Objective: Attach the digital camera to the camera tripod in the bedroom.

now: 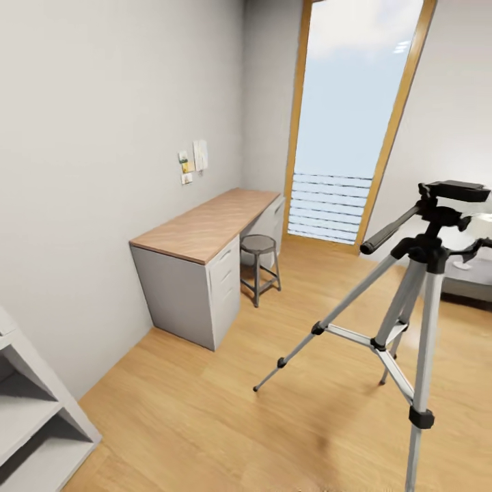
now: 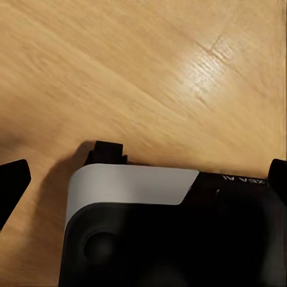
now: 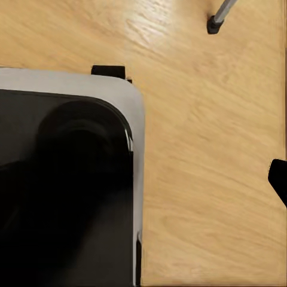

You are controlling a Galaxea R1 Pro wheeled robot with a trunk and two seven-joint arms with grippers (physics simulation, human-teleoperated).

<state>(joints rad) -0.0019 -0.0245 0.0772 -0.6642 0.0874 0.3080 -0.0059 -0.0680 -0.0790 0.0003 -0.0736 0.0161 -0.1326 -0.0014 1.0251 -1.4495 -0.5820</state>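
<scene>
The tripod point(image 1: 417, 287) stands at right of the head view, its top plate bare. No camera seen; finding it comes next, I judge. Either pincer's opening: wide.

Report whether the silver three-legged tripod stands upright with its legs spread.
Upright and spread: the silver-legged camera tripod stands on the light wood floor, legs splayed apart with braces between them, black head on top.

Left gripper point(image 2: 143, 179) and right gripper, fingertip point(image 3: 278, 179) dark at frame edge, hang over robot base point(image 3: 66, 179), jaws apart.
</scene>
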